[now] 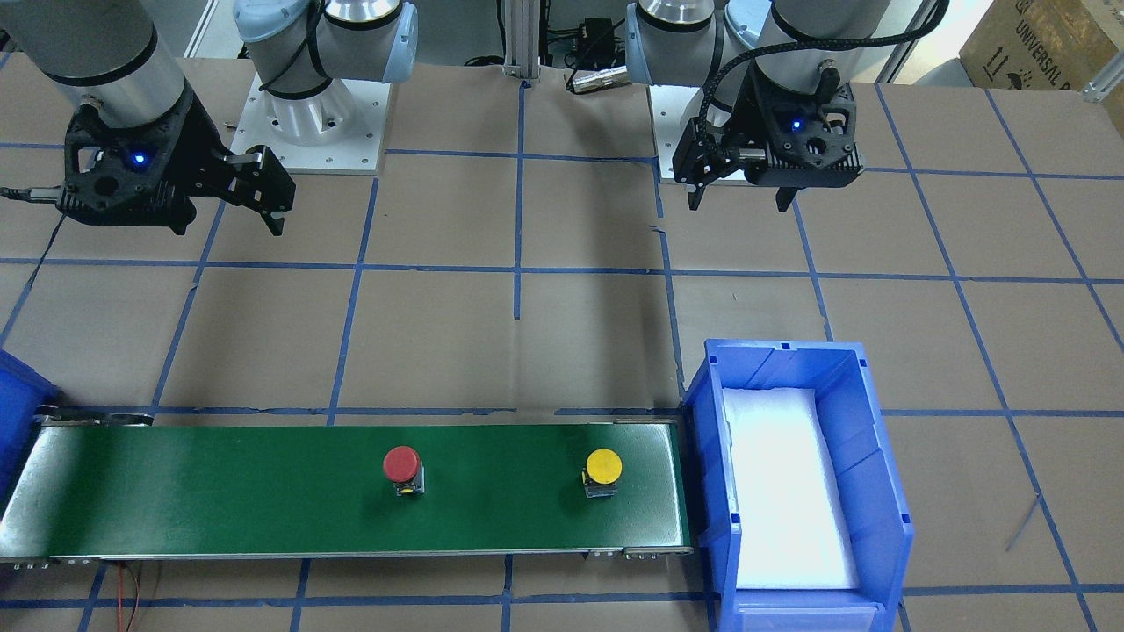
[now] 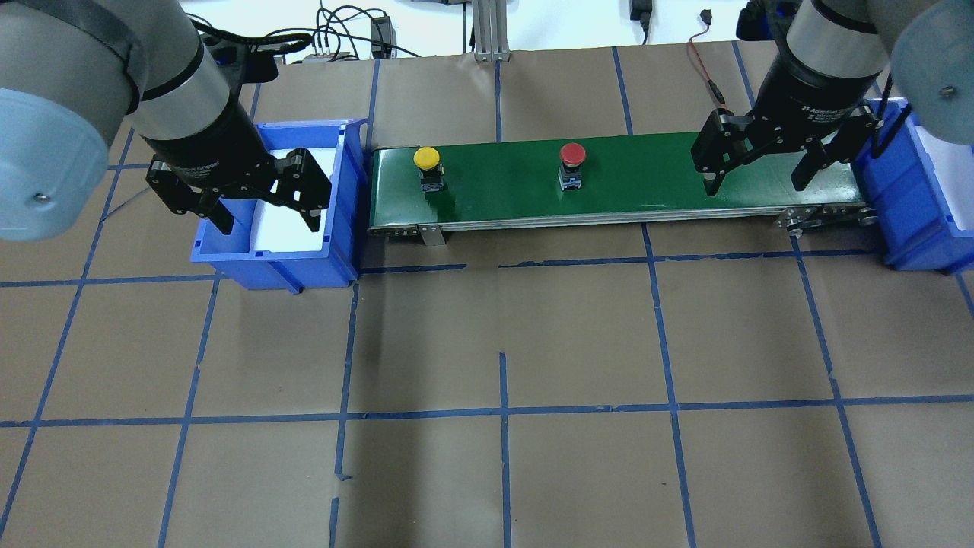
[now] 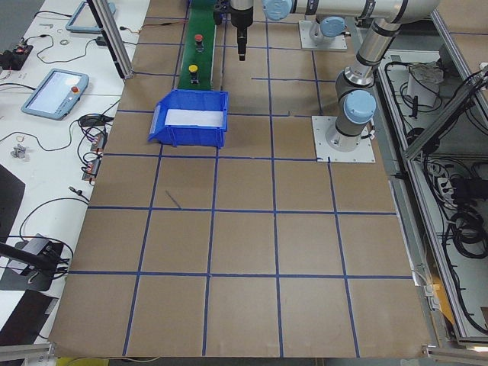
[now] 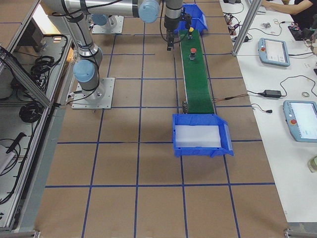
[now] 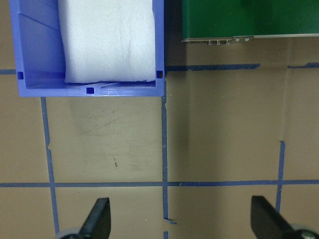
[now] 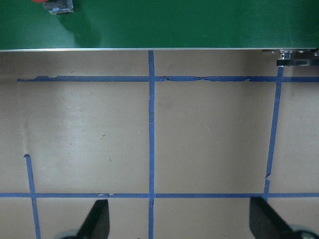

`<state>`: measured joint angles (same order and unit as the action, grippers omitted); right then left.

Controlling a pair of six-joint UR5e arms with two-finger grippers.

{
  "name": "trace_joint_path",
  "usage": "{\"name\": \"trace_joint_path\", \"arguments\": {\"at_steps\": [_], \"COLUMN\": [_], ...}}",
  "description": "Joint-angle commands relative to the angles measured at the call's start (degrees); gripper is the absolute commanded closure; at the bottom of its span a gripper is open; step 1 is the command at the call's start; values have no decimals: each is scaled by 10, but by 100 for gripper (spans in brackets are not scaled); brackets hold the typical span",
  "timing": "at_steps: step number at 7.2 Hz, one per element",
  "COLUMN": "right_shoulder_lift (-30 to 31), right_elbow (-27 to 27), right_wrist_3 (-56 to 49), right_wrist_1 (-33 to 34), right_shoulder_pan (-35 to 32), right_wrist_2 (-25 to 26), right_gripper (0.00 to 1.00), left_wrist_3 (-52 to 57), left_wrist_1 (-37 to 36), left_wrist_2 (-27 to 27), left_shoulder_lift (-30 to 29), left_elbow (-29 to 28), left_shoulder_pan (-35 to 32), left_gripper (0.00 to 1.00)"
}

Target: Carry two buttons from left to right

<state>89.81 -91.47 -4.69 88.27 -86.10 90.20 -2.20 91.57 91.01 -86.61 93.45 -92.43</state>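
Two arms hang high over the brown surface [image 2: 578, 342], and both point straight down. The left hand [image 2: 270, 224] has its fingers spread wide and holds nothing. The right hand [image 2: 755, 185] is spread wide too, and it also holds nothing.

Both buttons stand upright on the green belt [image 2: 647, 175]. In the overhead view the yellow button [image 2: 427, 160] sits near the belt's 9 o'clock end, close to the left blue bin [image 2: 350, 190]. The red button [image 2: 572, 154] stands near the middle of the belt, at 3 o'clock from the yellow one and well apart from it. Neither hand touches a button.

Some things are hard to see. In the overhead view the left hand covers part of the left blue bin and its white pad [image 1: 790, 483]. The right blue bin [image 2: 913, 228] is cut off at the 3 o'clock edge. The left wrist view shows the bin at 11 o'clock and a corner of the belt at 1 o'clock. The right wrist view cuts the red button off at 11 o'clock, so only a small bit shows. In both side views the buttons are tiny dots.
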Motion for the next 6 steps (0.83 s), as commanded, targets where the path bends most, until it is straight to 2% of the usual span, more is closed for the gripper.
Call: {"name": "trace_joint_path", "arguments": {"at_steps": [1,6], "right_shoulder_lift": [1,-1], "right_elbow": [3,3], "right_wrist_3": [0,0], "right_wrist_1": [0,3], "right_shoulder_pan": [0,-1], "right_wrist_2": [4,4], "right_gripper": [0,0], "left_wrist_3": [-1,0], "left_wrist_1": [2,1], "left_wrist_2": [-1,0], "left_shoulder_lift": [6,-2], "left_elbow": [-4,7], "left_shoulder_pan": [0,0], "left_gripper": [0,0]}}
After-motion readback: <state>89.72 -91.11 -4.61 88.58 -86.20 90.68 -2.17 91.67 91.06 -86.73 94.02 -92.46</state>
